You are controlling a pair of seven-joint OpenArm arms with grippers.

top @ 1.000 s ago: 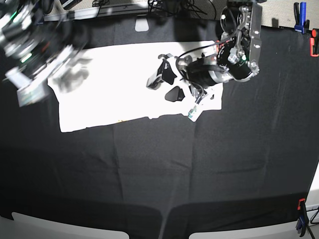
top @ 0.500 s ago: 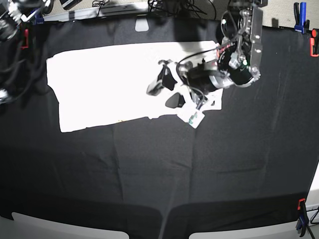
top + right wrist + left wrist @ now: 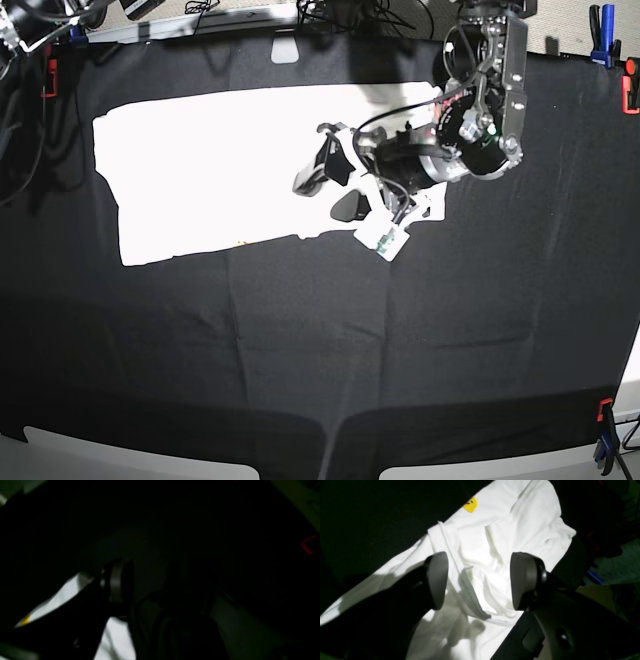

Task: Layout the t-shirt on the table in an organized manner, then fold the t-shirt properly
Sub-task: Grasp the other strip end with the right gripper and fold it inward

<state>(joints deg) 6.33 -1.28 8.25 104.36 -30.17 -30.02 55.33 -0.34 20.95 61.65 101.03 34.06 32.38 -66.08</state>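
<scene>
Bench (image 3: 300, 340): big, covered in black cloth.
T-shirt (image 3: 220, 170): white, lying rumpled on the far half of the bench.
Left end effector (image 3: 328, 188): over the shirt's right end, jaws wide apart, holding nothing.
Right end effector (image 3: 140, 590): too dark, cannot tell its state.
Yellow print (image 3: 470, 504): small spot on the shirt.

The right wrist view is almost wholly dark; only one of the fingers (image 3: 117, 583) can be made out. The t-shirt (image 3: 220, 170) print is clear in the left wrist view.
</scene>
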